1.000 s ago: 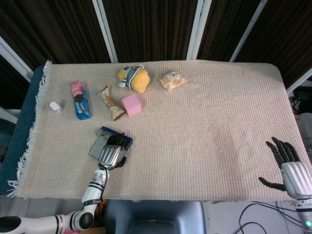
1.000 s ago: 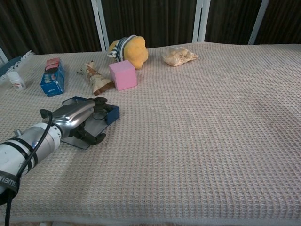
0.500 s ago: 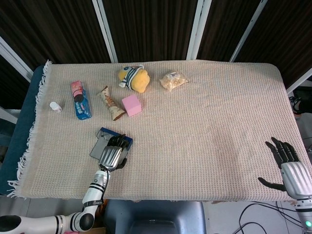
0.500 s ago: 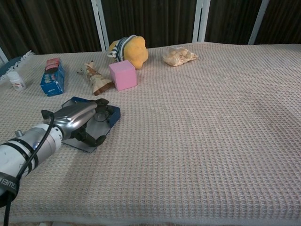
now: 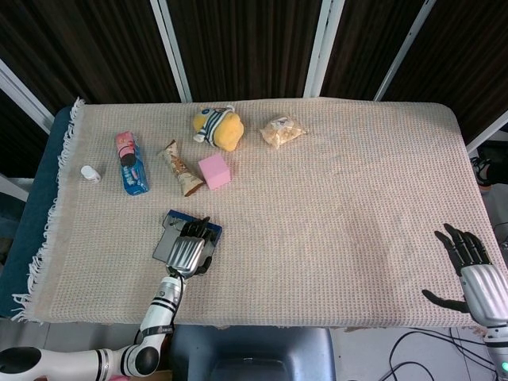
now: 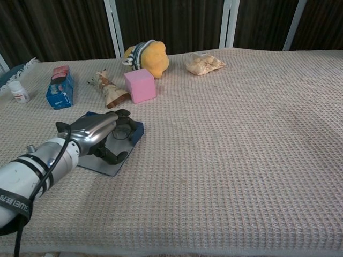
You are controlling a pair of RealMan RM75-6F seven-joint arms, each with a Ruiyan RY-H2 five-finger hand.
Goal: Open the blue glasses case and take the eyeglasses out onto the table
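The blue glasses case lies open at the front left of the table, its grey lid flat on the cloth. The dark-framed eyeglasses still sit in the blue half. My left hand reaches over the case, fingers across the eyeglasses and thumb under them, and is wide open. From the head view the left hand covers most of the case. My right hand hovers open off the table's front right corner, fingers spread, far from the case.
Behind the case stand a pink cube, a brown-and-white snack packet, a blue packet and a small white bottle. A yellow plush toy and a snack bag lie at the back. The table's front edge runs just below the left hand.
The left hand has slid to the right, and the open case with the eyeglasses has moved and turned with it. The right hand has barely moved.
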